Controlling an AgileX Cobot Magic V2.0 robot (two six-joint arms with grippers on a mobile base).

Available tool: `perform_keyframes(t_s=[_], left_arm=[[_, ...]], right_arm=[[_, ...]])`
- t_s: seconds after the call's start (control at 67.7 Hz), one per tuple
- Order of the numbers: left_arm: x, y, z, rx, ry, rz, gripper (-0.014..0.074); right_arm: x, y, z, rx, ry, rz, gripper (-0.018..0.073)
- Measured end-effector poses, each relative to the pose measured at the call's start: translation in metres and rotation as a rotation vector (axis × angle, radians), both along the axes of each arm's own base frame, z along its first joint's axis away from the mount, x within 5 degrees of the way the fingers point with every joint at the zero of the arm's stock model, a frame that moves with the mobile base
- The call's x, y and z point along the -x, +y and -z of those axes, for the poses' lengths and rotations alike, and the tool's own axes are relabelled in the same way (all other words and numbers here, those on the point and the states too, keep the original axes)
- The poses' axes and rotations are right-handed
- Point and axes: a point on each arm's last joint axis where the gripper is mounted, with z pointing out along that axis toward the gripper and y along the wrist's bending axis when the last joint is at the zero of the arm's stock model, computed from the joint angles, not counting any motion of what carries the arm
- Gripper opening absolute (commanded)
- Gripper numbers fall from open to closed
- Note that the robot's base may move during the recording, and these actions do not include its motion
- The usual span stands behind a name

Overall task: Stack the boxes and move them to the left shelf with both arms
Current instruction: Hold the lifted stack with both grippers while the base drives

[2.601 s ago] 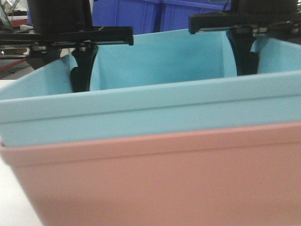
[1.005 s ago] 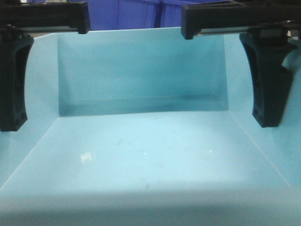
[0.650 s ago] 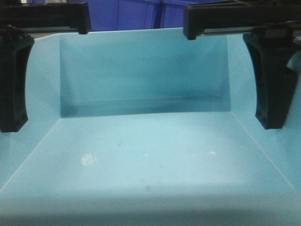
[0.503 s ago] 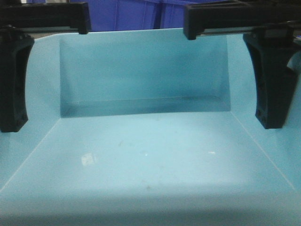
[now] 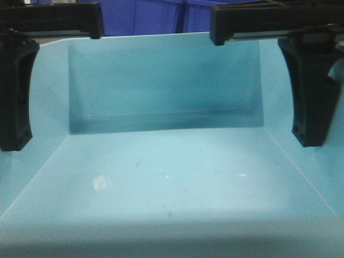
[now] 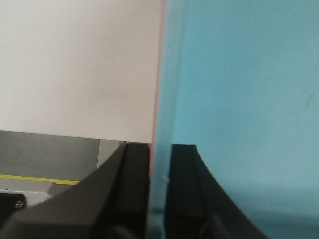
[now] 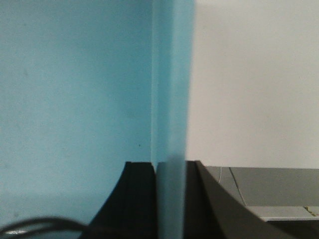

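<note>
The light blue box (image 5: 166,177) fills the front view, seen from above into its bare inside. One black finger (image 5: 15,91) of my left gripper hangs inside its left wall, and one finger (image 5: 310,91) of my right gripper inside its right wall. In the left wrist view my left gripper (image 6: 159,149) is shut on the blue box's wall (image 6: 167,74), with a thin salmon edge of the pink box (image 6: 156,74) against the outer side. In the right wrist view my right gripper (image 7: 169,167) is shut on the opposite blue wall (image 7: 172,74). The left shelf is out of view.
Dark blue bins (image 5: 156,16) stand behind the box's far wall. A white tabletop (image 6: 75,64) lies outside the left wall and also outside the right wall (image 7: 254,79). Grey floor with a yellow line (image 6: 35,178) shows past the table edge.
2.6 s ago the front view showed the stacked boxes' near sides, pink under blue; now only the blue inside shows. Over the last second the box and grippers barely shifted.
</note>
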Motion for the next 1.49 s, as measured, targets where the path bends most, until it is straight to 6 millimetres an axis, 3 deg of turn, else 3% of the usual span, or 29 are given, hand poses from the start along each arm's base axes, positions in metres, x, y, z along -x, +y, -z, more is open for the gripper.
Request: perform_keyframes(t_s=[1.493], left_arm=[[0.0006, -0.0005, 0.0000, 0.006, 0.007, -0.001, -0.0004]], right_arm=[[-0.0003, -0.0002, 0.0000, 0.002, -0.003, 0.001, 0.0055]])
